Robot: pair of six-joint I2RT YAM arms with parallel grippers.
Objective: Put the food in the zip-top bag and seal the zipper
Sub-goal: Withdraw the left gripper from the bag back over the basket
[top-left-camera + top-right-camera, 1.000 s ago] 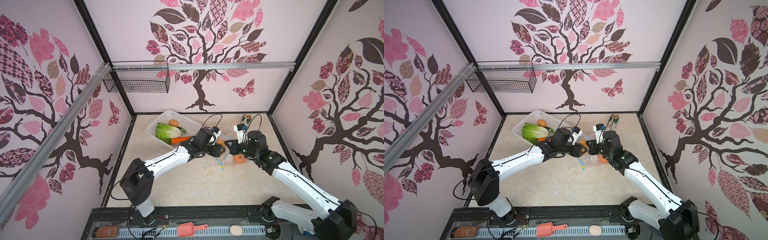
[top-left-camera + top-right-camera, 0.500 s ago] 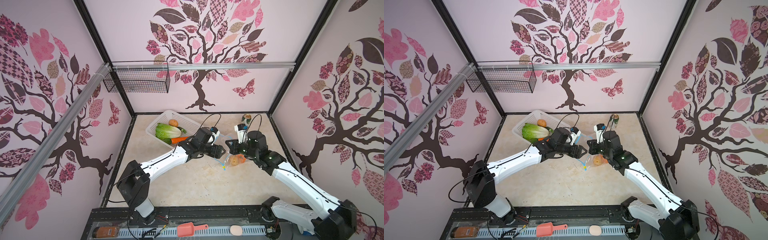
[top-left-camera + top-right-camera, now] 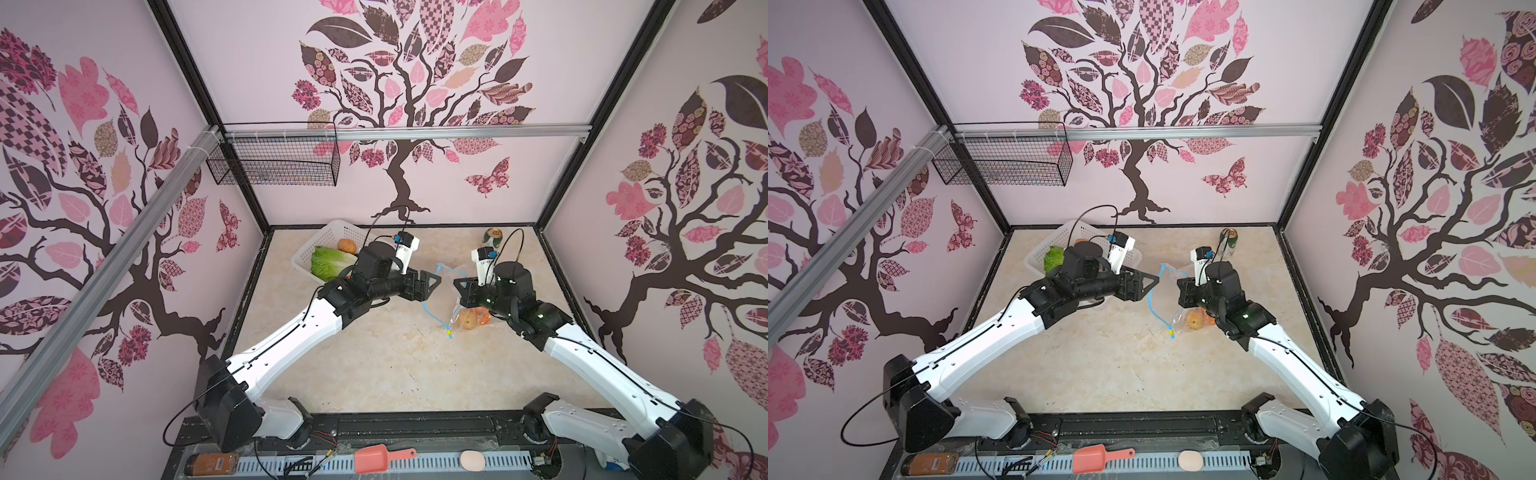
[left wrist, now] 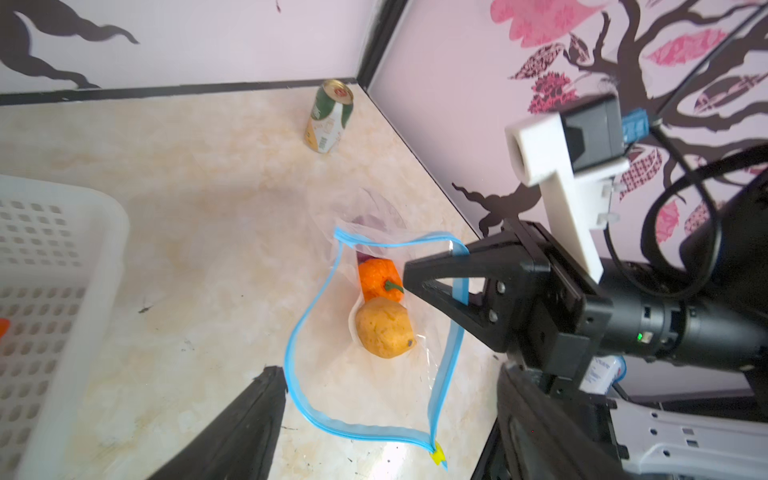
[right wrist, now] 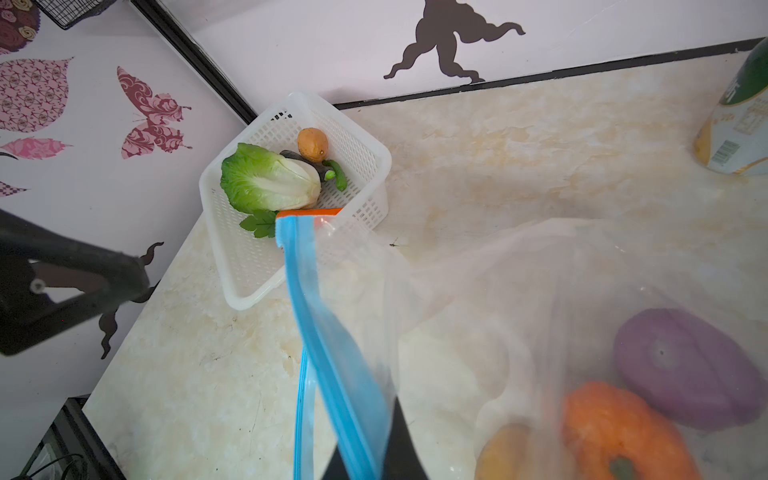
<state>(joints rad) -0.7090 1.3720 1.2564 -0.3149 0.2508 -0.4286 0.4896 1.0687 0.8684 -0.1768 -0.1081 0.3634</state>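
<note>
Two arms (image 3: 307, 328) angled inward, zip-top bag (image 3: 459, 307) between

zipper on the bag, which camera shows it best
The left wrist view: the zipper shows as a nearly whole open blue loop, down to its yellow slider. Both top views show the zipper small and thin. The right wrist view shows only one blurred stretch, close up.

Drink can (image 4: 330, 118) print: illegible.

Light-blue zipper (image 5: 313, 316), orange pumpkin (image 4: 376, 278), purple onion (image 5: 681, 365), green-white cabbage (image 5: 266, 178), white basket (image 5: 249, 266).
</note>
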